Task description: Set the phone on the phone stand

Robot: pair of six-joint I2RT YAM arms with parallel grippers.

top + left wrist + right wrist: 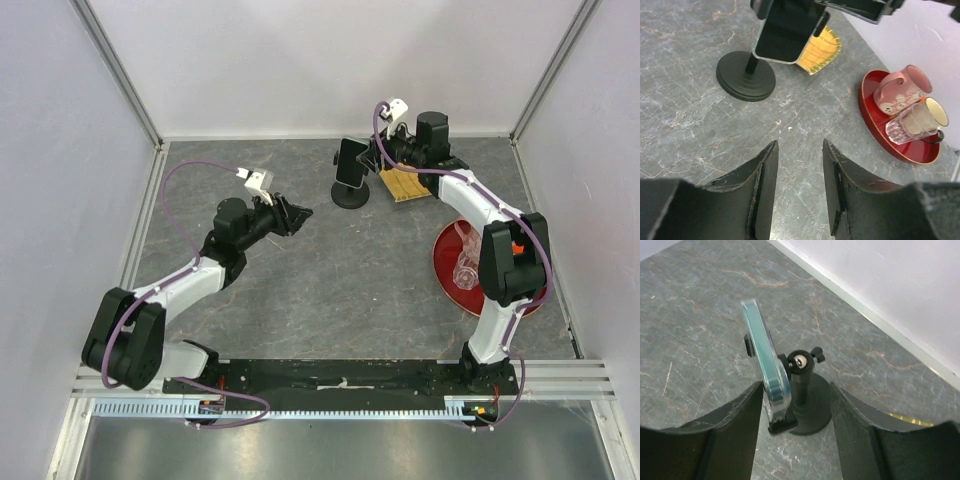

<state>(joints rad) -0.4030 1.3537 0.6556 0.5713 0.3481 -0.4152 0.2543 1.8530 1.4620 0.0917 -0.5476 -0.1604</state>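
L gripper (800,150) over mid-table (690,130), jaws apart, empty, pointed at the stand but well short of it. Phone (350,160) sits in the clip on top of the phone stand (746,76), near upright w/ slight tilt; stand is toward the back of the table. R gripper (796,389) is just right of it, jaws apart either side of the stand, nothing clamped. One finger is v. close to the phone's right side edge, can't tell if touching. Red plate (869,107) w/ cups (905,107) further right, not involved. Step imo: R closing to grip the phone on its stand. Next: R needs to close its jaws at the phone w/o tipping stand. L: no action reqd.
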